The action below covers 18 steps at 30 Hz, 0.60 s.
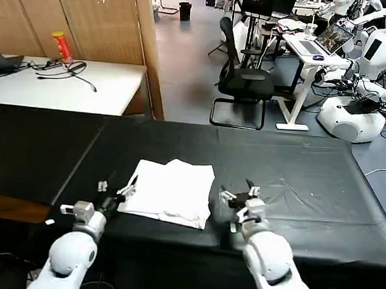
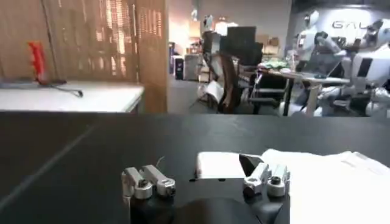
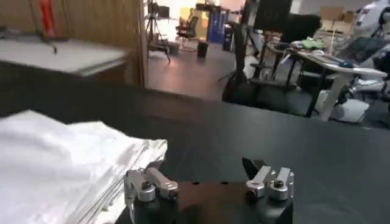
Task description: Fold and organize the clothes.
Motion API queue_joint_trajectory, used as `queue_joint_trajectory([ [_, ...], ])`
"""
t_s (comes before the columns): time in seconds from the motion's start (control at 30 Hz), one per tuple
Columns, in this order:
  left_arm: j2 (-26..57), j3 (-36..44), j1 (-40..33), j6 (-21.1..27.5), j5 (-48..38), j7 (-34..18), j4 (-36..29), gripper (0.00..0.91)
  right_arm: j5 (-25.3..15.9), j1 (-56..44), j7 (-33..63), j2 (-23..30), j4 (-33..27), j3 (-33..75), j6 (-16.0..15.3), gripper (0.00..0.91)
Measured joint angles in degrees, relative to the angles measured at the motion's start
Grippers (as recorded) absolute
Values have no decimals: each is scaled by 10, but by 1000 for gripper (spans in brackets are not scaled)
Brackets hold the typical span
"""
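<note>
The clothes are one white T-shirt (image 1: 170, 192), folded into a rough rectangle, plain side up, lying on the black table cloth (image 1: 295, 176) near the front edge. My left gripper (image 1: 115, 191) sits low at the shirt's left front corner. It is open, and in the left wrist view a white flap of the shirt (image 2: 220, 165) lies just ahead of the left gripper (image 2: 207, 178). My right gripper (image 1: 240, 195) is moving just right of the shirt, open and empty. In the right wrist view the shirt's stacked layers (image 3: 61, 158) lie beside one finger (image 3: 149, 182) of the right gripper (image 3: 210, 178).
Black cloth stretches wide to the right and behind the shirt. A white table (image 1: 60, 86) at the back left holds a red can (image 1: 61, 47) and cables. An office chair (image 1: 245, 76), a desk and other robots (image 1: 360, 101) stand beyond the table.
</note>
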Motion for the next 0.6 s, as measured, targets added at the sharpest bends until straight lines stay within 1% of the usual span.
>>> queue_joint_trajectory([
  [0.17,-6,-10,-9,9,-63,6,25,878,2,-26,-17,-6,32,19,22,878],
  [0.4,-7,-23,-19,48,-179,18,43,878,4,-45,-25,-3,52,28,36,878],
  [0.5,-7,-22,-22,57,-208,23,47,878,4,-50,-26,-2,54,31,40,878],
  [0.53,-9,-21,-24,60,-218,24,49,868,4,-51,-26,-1,56,33,41,878],
  [0.6,-11,-19,-28,66,-234,26,53,780,4,-54,-27,1,60,37,42,878],
])
